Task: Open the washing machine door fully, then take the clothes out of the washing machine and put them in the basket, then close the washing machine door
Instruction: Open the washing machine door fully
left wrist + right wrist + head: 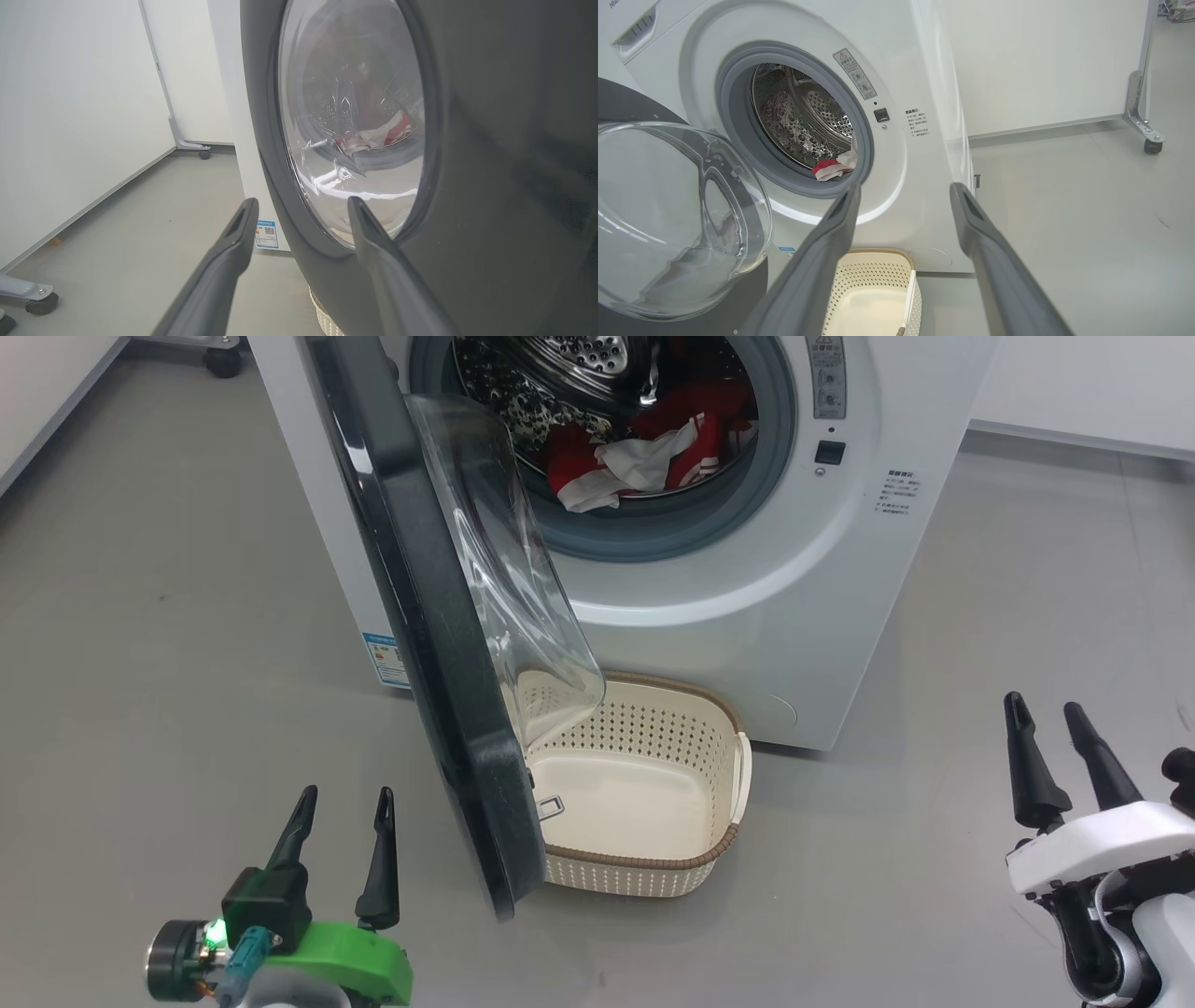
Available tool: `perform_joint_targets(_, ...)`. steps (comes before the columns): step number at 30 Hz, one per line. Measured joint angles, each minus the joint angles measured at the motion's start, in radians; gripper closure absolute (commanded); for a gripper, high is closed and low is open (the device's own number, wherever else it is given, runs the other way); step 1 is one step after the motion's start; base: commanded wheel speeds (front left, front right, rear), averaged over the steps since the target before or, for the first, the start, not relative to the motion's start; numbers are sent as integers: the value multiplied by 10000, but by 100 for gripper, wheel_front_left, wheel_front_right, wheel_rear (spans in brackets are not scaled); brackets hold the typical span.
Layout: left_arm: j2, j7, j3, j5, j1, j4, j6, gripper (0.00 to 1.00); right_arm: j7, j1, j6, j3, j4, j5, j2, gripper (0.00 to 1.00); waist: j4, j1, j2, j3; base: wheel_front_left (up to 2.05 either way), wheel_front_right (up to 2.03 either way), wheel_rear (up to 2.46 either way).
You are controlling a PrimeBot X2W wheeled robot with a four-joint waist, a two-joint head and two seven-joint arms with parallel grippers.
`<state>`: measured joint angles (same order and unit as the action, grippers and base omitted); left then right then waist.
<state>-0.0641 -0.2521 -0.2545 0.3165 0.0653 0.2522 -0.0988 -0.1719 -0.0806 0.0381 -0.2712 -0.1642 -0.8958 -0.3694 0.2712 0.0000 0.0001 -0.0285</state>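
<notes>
On the grey floor [187,616] before the washing machine [747,616], we find the door half open and both grippers free.
We see the clothes [653,448], red and white, lying at the drum's mouth behind the grey ring. The washing machine door [420,644] stands partly swung out, its glass bowl hanging over the basket [653,733], which sits against the machine's front. Our left gripper [346,795] is spread wide near the door's black outer face, and our right gripper [1042,705], equally wide, is well apart to the basket's right.
</notes>
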Motion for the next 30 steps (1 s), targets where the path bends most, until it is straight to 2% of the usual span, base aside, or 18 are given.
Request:
perform_joint_targets(5,-19,0,8,0,-61,13,2,0,-742,81,-629,-219,88,1555,-447,0,-2,0,0,43,0,0,0)
perform_joint_targets(11,-29,0,10,0,-72,13,35,0,-746,336,-1214,-593,98,2614,-531,0,-22,0,0,54,0,0,0)
perform_joint_targets(18,-31,0,25,0,-86,17,46,0,-746,719,-1379,-723,121,2901,-56,0,-53,0,0,30,0,0,0)
perform_joint_targets(30,-54,0,88,0,-86,29,73,0,-757,995,-1467,-974,174,3455,583,0,-65,0,0,3,0,0,0)
